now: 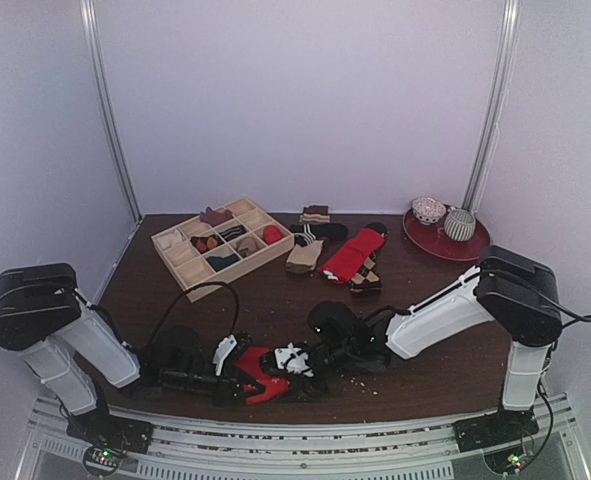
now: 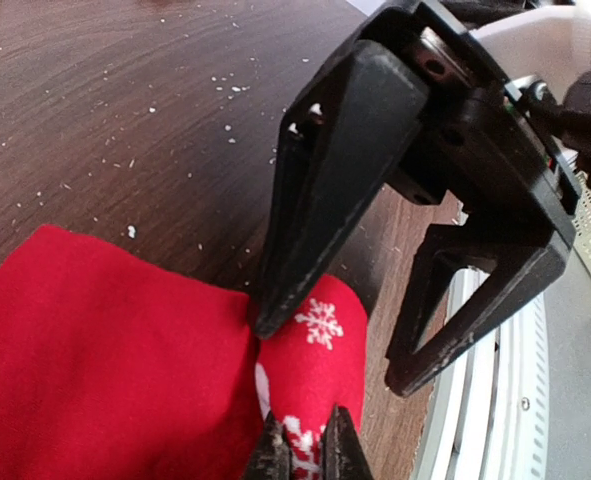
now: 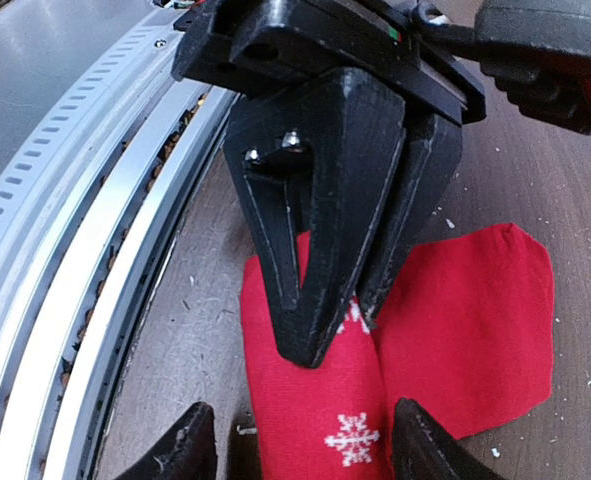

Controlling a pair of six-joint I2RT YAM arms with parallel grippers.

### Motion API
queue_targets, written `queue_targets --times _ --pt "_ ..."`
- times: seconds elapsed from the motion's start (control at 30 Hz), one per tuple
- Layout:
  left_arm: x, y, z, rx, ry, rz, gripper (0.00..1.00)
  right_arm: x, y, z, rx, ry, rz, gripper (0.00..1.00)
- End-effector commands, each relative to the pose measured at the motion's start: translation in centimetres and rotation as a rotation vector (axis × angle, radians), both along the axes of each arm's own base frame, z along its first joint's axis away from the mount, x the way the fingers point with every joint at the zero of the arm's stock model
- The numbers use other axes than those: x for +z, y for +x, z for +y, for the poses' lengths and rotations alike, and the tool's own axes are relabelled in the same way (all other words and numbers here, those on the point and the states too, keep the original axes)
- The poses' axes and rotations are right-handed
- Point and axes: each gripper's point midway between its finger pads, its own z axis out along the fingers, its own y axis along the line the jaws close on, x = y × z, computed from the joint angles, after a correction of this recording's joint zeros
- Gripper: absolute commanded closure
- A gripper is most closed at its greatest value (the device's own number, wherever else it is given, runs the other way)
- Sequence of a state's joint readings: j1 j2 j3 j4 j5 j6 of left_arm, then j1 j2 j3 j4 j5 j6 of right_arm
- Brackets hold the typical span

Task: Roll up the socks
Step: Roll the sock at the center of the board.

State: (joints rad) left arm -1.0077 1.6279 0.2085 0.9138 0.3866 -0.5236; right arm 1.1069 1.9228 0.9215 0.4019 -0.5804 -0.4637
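Observation:
A red sock with white snowflake pattern (image 1: 262, 384) lies on the dark wooden table near the front edge. It fills the lower left of the left wrist view (image 2: 105, 350) and shows in the right wrist view (image 3: 315, 400). My left gripper (image 1: 237, 386) (image 2: 306, 442) is shut on a fold of this sock. My right gripper (image 1: 295, 362) (image 3: 305, 452) is open, with its fingers either side of the sock's narrow end, facing the left gripper. A cream and tan sock (image 1: 304, 257) lies in the pile at the back.
A wooden divided tray (image 1: 168, 248) with small items stands at the back left. A plain red sock (image 1: 353, 254) and other socks lie mid-back. A red plate (image 1: 425, 238) with two balls sits back right. The table's metal front rail (image 3: 65, 250) is close by.

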Motion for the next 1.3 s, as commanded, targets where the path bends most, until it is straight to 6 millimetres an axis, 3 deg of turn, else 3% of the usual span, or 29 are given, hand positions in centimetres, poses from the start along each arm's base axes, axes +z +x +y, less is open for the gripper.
queue_targets --times 0.0,0.13,0.47,0.53,0.6,0.73,0.87,0.93,1.03,1.1,1.23,1.27 --pt "-5.3 -2.4 3.5 -0.007 0.204 0.135 1.00 0.0 0.8 0.8 -0.027 0.014 -0.023 0.42" --pt "-5.2 -2.4 3.3 -0.016 0.196 0.134 1.00 -0.5 0.6 0.8 -0.017 -0.007 -0.008 0.49" --pt "-3.5 -2.1 2.0 -0.049 0.126 0.087 1.00 -2.4 0.1 1.3 0.005 -0.121 0.086 0.81" --pt "-3.1 -1.9 2.0 -0.051 0.124 0.065 0.84 -2.8 0.0 1.0 -0.004 -0.150 0.109 0.83" --pt "-1.3 -0.7 1.0 -0.039 0.100 0.010 0.70 -3.2 -0.1 0.7 -0.012 -0.177 0.126 0.84" --pt "1.0 1.5 2.0 0.051 0.109 -0.082 0.46 -3.7 -0.2 -0.1 -0.029 -0.211 0.136 0.84" --pt "3.3 3.3 4.0 0.158 0.123 -0.156 0.40 -4.1 -0.5 -0.6 -0.027 -0.235 0.145 0.84" --pt "4.1 4.1 5.2 0.215 0.125 -0.183 0.42 -4.3 -0.7 -0.9 -0.018 -0.253 0.146 0.84" --pt "4.0 5.6 7.0 0.307 0.147 -0.184 0.62 -4.6 -0.8 -1.2 -0.007 -0.274 0.136 0.84" --pt "1.9 5.4 8.1 0.315 0.198 -0.144 0.71 -4.6 -0.7 -1.3 -0.004 -0.283 0.127 0.84" --pt "0.9 5.2 6.9 0.265 0.189 -0.108 0.76 -4.7 -0.7 -1.3 0.002 -0.295 0.121 0.84" --pt "1.7 5.8 5.9 0.259 0.163 -0.117 0.77 -4.6 -0.6 -1.3 0.005 -0.297 0.117 0.84"
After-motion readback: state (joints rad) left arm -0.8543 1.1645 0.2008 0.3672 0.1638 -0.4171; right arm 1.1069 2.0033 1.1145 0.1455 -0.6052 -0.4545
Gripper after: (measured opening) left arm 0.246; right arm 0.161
